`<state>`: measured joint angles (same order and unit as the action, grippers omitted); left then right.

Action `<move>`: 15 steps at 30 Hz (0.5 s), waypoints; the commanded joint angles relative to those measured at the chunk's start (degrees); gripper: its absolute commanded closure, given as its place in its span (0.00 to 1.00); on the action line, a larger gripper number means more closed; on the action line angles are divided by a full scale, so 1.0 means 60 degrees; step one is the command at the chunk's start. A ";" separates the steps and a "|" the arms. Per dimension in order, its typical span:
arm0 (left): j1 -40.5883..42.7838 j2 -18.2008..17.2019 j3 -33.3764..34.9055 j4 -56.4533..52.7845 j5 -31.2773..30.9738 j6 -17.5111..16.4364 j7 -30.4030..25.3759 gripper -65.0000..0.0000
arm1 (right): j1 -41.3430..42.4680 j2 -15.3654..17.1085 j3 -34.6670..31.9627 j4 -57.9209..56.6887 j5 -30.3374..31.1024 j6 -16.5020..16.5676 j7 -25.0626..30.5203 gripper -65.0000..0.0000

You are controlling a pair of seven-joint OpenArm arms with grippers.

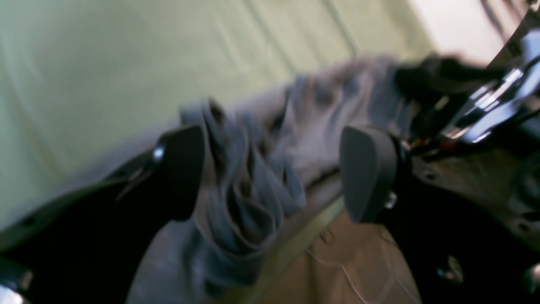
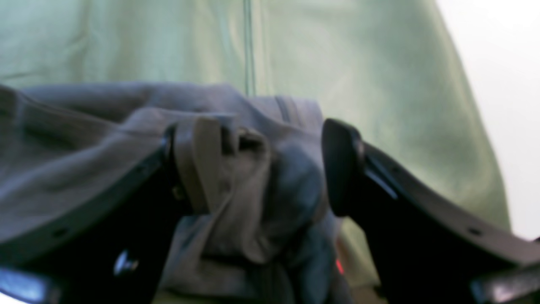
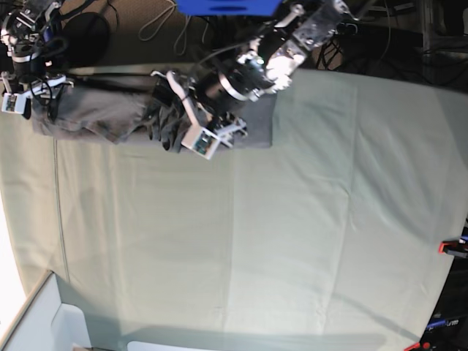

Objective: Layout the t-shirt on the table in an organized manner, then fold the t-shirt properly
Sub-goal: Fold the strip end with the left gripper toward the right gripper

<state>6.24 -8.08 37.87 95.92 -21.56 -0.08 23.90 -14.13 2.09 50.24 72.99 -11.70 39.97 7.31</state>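
The t-shirt (image 3: 110,110) lies bunched at the table's (image 3: 292,219) edge; wrist views show both jaws spread around its folds.

Dark floor with tangled cables (image 3: 164,22) behind, blue panel (image 3: 228,6) at top, red clamp (image 3: 452,247) at right edge

Base view: high overhead, looking down on the whole pale mint-green cloth-covered table (image 3: 292,219).
Left wrist view: close, between its black gripper fingers (image 1: 367,173).
Right wrist view: equally close.
Shared: the bunched grey cotton t-shirt (image 1: 270,160) (image 2: 236,185) (image 3: 110,110).
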 commanded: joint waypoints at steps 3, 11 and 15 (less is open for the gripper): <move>0.0183 -0.0317 -0.1000 0.0724 -0.0179 -0.0009 -0.0225 0.25 | 0.0033 0.0421 0.0059 -0.0436 0.0068 0.0006 0.0181 0.41; 0.0784 -0.0698 -0.4560 0.0490 -0.1659 -0.0082 -0.0152 0.25 | 0.0033 0.0714 0.0015 -0.1037 0.0083 0.0006 0.0181 0.41; 0.0799 -0.0991 -0.5220 0.0328 -0.2040 -0.0082 -0.0152 0.25 | 0.0106 0.0670 -0.0351 -0.1037 0.0083 0.0006 0.0181 0.42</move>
<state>11.77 -13.80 6.68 96.82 -33.28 0.01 24.27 -13.41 5.52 47.90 66.13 -11.77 39.94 7.46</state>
